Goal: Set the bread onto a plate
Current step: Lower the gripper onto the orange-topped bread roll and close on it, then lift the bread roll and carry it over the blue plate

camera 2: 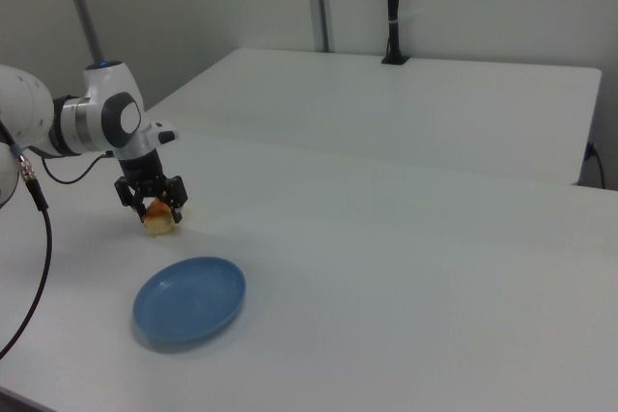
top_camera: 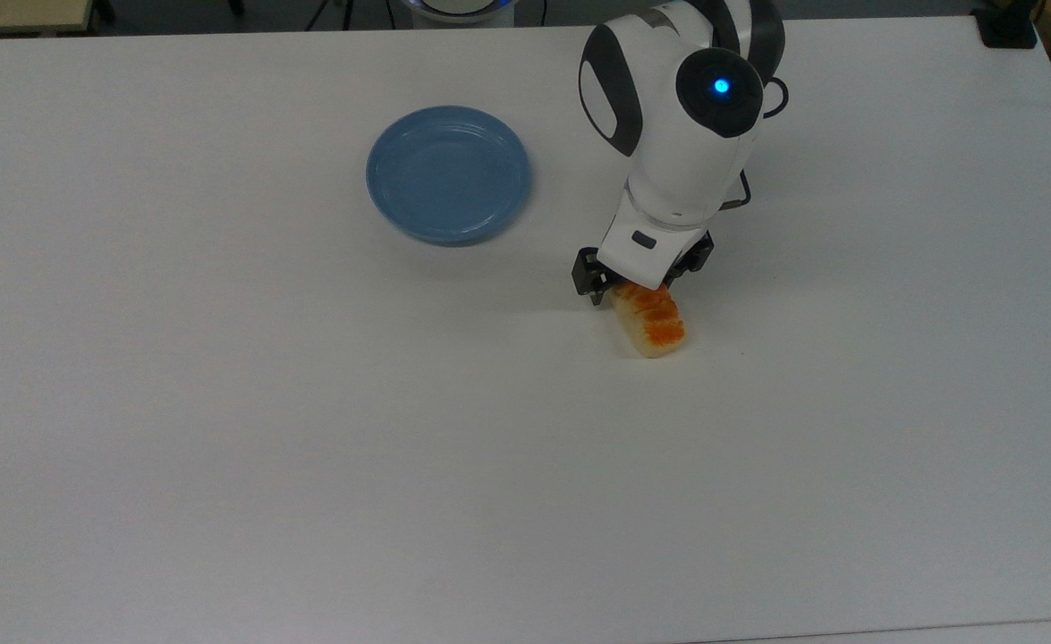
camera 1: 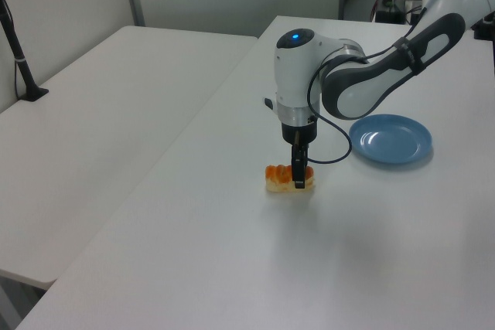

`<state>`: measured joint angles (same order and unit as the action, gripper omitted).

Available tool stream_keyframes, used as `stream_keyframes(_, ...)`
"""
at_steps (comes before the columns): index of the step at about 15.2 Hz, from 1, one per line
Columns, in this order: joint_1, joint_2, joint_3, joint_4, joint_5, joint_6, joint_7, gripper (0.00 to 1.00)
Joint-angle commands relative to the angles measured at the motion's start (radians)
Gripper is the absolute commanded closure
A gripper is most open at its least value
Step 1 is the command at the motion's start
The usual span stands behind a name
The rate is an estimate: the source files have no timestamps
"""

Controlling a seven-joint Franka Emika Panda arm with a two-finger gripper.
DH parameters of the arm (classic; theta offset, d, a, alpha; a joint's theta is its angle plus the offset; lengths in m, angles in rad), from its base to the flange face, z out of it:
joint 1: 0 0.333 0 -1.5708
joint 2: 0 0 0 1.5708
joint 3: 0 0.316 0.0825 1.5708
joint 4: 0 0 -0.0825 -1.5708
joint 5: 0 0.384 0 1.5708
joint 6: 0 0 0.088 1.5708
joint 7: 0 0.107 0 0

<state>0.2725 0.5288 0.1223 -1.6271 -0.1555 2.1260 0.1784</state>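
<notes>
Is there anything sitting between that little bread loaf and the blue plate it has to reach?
Nothing visible. Bare white table lies between the bread and the plate; the gripper straddles the loaf's end.

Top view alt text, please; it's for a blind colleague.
A white robot arm's gripper is lowered over one end of the bread, jaws either side of it, on a white table. The blue plate, with nothing on it, sits apart toward the top view's left.
</notes>
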Motion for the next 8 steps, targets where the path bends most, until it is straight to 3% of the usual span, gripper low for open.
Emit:
stream_keyframes(1,0.028,0.0,-0.021,0.006,-0.038,0.017,0.023,0.73)
stream_keyframes(3,0.028,-0.006,-0.021,0.006,-0.038,0.017,0.023,0.86)
stream_keyframes(8,-0.007,-0.171,-0.02,-0.048,-0.03,-0.039,0.003,0.86)
